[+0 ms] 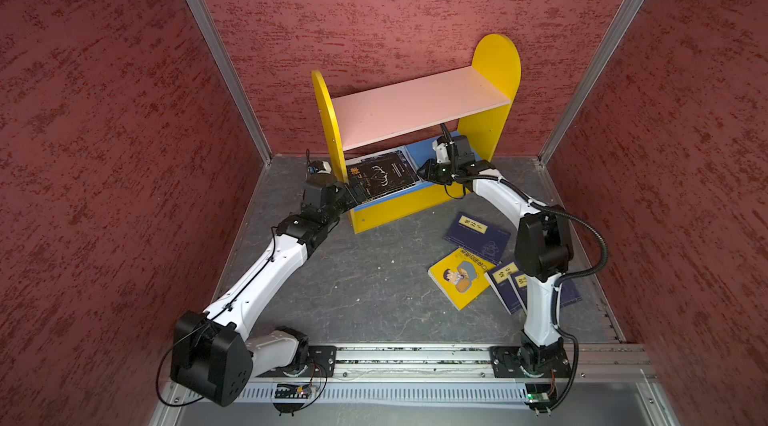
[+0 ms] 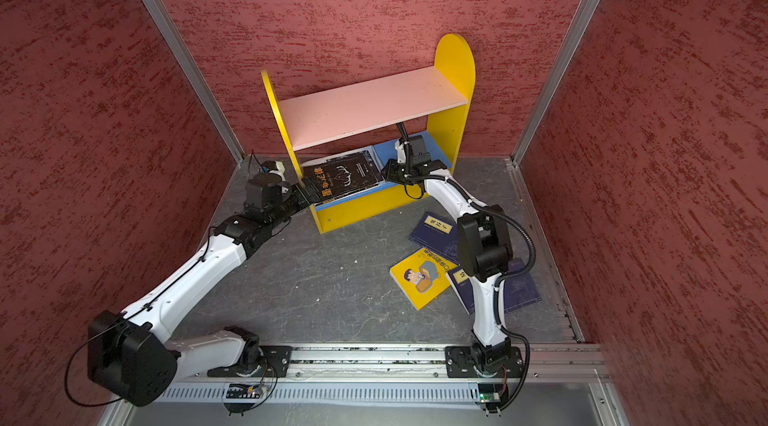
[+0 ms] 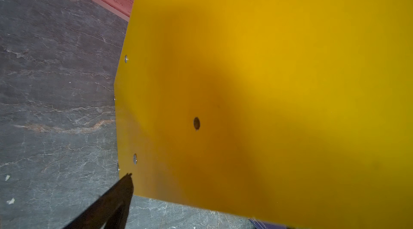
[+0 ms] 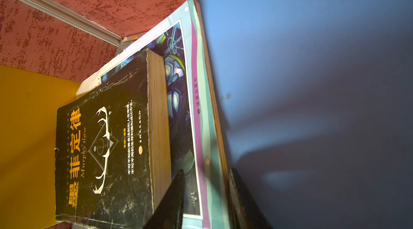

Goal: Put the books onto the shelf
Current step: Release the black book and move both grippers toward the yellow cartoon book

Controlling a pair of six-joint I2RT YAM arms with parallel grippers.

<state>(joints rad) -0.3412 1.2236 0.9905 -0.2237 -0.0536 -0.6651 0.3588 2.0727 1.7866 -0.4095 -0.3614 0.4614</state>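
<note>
Two books (image 1: 382,178) rest on the shelf (image 1: 415,108), right gripper (image 4: 206,170) narrowly straddling white book (image 4: 201,82)'s edge, grip unclear.

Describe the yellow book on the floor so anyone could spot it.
Find the yellow-sided shelf at the back wall. Thin books lie on the grey floor before its right end. The yellow paperback shows a cartoon man; its neighbours are navy.

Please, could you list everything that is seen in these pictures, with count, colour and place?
shelf: one, yellow, pink and blue boards, at the back
white book: one, white-blue, shelf's blue board
black book: one, black, on the white book
navy books: three, navy, table, right
yellow book: one, yellow, beside the navy books
table: one, grey, under everything
walls: three, red, around
left tool: one, black, open, at shelf's left panel
right tool: one, black, at white book's edge
</note>
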